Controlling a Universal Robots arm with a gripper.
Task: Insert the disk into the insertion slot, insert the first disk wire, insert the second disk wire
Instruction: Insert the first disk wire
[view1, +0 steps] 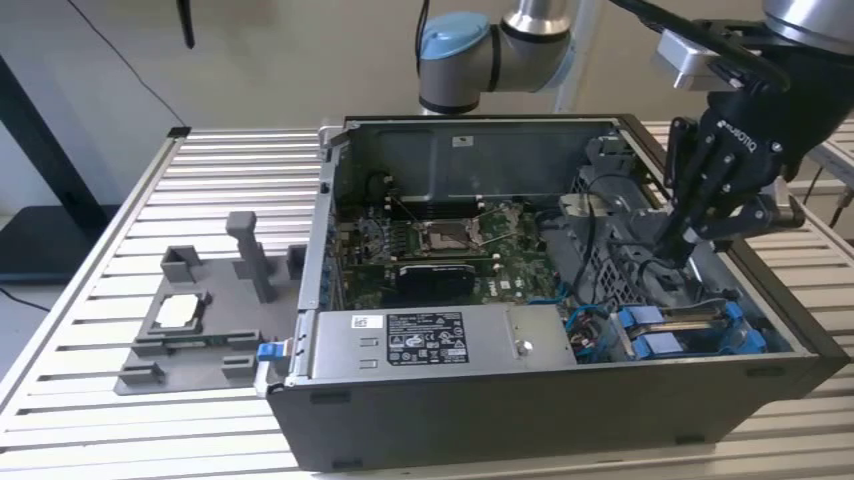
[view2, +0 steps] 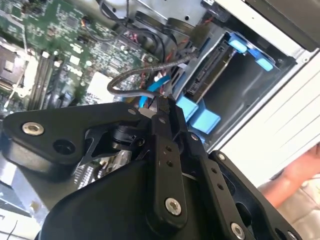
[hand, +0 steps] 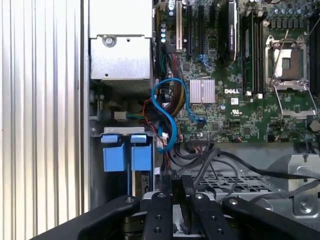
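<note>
The disk (view1: 694, 326), silver-grey in its blue carrier, sits in the insertion slot at the case's front corner on the exterior view's right. In both wrist views it is edge-on in the bay (view2: 210, 65) (hand: 145, 182), with blue tabs sticking out. My gripper (view1: 678, 252) reaches down into the case just behind the disk. Its fingers (view2: 161, 102) (hand: 179, 182) are pressed together on a dark wire end. A grey braided wire (view2: 145, 70) and a blue wire (hand: 167, 107) loop close by. The connector itself is hidden between the fingers.
A grey labelled power-supply box (view1: 427, 340) lies along the case front, with the motherboard (view1: 441, 240) behind it. A grey fixture (view1: 200, 320) stands on the slatted table (view1: 200, 180) at the exterior view's left. A person's hand (view2: 300, 175) is beside the case.
</note>
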